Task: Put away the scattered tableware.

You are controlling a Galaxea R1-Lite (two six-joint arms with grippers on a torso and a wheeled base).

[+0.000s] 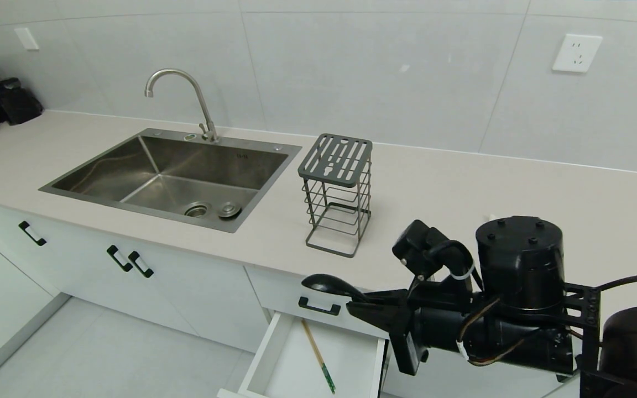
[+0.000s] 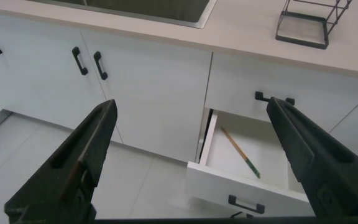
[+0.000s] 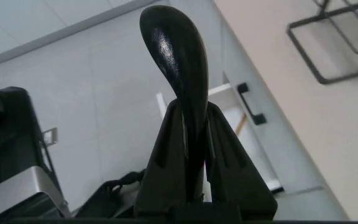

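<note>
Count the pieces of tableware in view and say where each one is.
2. A black spoon is clamped in the right gripper; a chopstick lies in the open drawer. More may be hidden in the drawer's covered part.

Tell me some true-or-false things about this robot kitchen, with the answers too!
1. The right gripper holds a black spoon. True.
2. The drawer is shut. False: it is pulled open.
3. A chopstick lies in the drawer. True.
4. The wire rack stands inside the sink. False: it stands on the counter beside the sink.
5. The left gripper is open and holds nothing. True.
</note>
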